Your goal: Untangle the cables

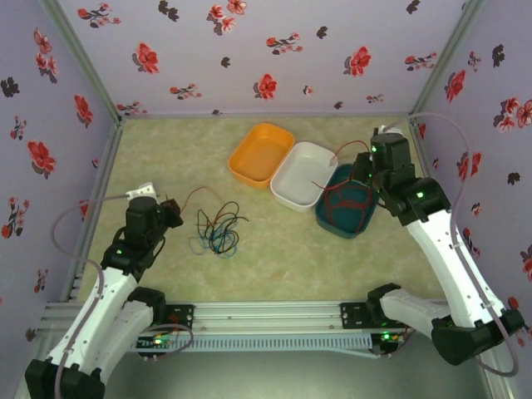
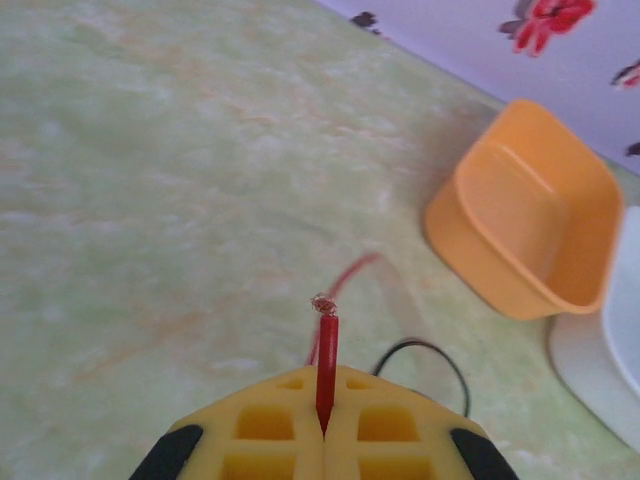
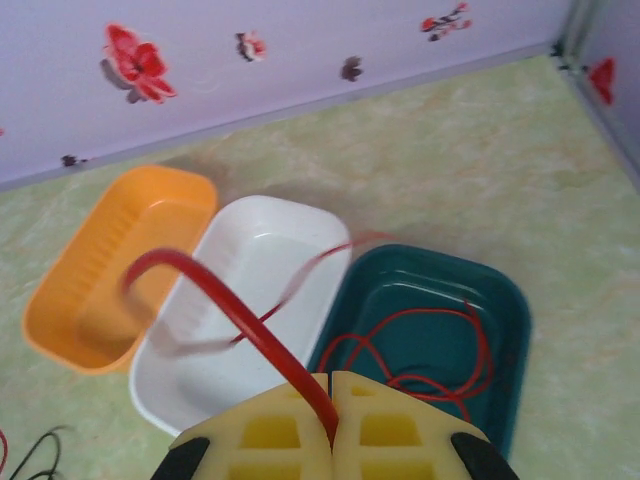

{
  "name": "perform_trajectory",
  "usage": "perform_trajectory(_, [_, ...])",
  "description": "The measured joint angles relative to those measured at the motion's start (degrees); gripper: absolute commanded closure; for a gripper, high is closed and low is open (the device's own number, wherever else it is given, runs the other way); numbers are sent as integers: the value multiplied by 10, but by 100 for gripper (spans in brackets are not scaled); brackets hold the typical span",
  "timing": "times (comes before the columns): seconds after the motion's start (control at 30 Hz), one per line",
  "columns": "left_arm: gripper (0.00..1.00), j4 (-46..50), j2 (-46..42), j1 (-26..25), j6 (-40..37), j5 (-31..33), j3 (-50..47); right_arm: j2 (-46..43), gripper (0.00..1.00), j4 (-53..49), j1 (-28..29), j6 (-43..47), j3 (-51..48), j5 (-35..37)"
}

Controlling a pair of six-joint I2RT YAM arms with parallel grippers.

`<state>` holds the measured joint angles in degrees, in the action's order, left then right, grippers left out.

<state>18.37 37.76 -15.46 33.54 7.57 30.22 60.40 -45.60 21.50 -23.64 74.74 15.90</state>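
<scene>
Standing at the near edge of one pale green table [image 1: 274, 274] are two white arms, and beyond them three shallow trays lie in a row, touching side by side: one orange tray [image 1: 260, 154], one white tray [image 1: 299, 179] and one teal tray [image 1: 326, 218].

The left arm [image 1: 108, 291] bends up from its base and reaches forward low over the table's left side. The right arm [image 1: 449, 249] stretches further out, its wrist raised above the teal tray.

The left gripper [image 1: 173, 208] has its jaws pressed fully together, pinching a short red cable [image 2: 327, 360] just below its bare, frayed copper tip. The right gripper [image 3: 331, 425] is likewise clamped tight, on a long red cable [image 3: 230, 305].

The cables form two groups. A loose tangle [image 1: 218, 231] of thin black and blue strands lies on the table between the left gripper and the trays; the short red cable runs from the jaws in a faint arc toward it. The long red cable rises from the right jaws in a hooked curve over the white tray, and its remaining length lies in several slack loops inside the teal tray.
</scene>
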Motion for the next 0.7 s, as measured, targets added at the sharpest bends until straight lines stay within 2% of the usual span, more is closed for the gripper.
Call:
perform_trajectory(0.27, [100, 68, -25, 15, -1, 13, 19, -20, 100, -26, -22, 5, 2, 33])
perform_trajectory(0.7, [100, 64, -49, 16, -23, -3, 53, 47, 100, -13, -51, 16, -20, 10])
